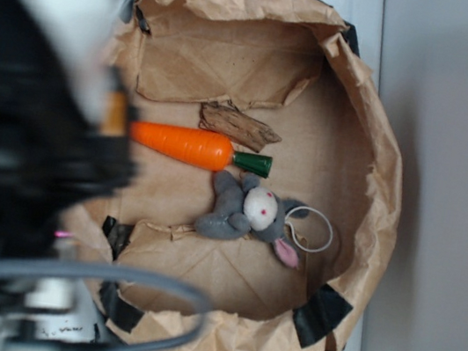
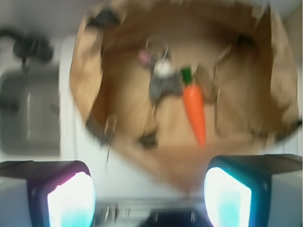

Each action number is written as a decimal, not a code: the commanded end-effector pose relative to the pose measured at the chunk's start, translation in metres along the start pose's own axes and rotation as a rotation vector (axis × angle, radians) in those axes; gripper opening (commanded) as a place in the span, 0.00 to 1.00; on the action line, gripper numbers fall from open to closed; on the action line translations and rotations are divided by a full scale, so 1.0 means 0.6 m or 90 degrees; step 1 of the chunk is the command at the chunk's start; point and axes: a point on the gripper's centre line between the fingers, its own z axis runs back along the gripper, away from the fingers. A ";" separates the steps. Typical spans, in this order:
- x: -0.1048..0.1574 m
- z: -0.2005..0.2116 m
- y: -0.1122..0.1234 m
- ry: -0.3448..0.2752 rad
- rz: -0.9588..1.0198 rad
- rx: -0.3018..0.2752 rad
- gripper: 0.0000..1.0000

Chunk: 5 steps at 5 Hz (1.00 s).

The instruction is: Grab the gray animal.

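The gray animal (image 1: 246,210) is a small plush bunny with a white face, a pink ear and a thin white loop. It lies on the floor of a brown paper-lined basket (image 1: 372,144), just below an orange carrot (image 1: 184,144). In the blurred wrist view the gray animal (image 2: 163,80) lies left of the carrot (image 2: 194,109), far ahead of my gripper (image 2: 149,198). The gripper is open, its two glowing pads (image 2: 71,201) wide apart with nothing between them. It hovers high above the basket's near rim. In the exterior view the arm is a dark blur at the left.
A brown scrap of bark or wood (image 1: 239,126) lies above the carrot. Crumpled paper walls (image 1: 226,58) rise around the basket floor, held by black clips (image 1: 321,314). A metal sink (image 2: 29,111) sits left of the basket on a white counter.
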 end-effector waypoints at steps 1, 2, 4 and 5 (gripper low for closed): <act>0.009 0.021 -0.002 -0.031 0.001 -0.001 1.00; 0.009 0.021 -0.002 -0.031 0.001 -0.001 1.00; 0.023 -0.116 -0.033 -0.057 0.088 0.022 1.00; 0.067 -0.184 -0.065 -0.052 0.099 0.091 1.00</act>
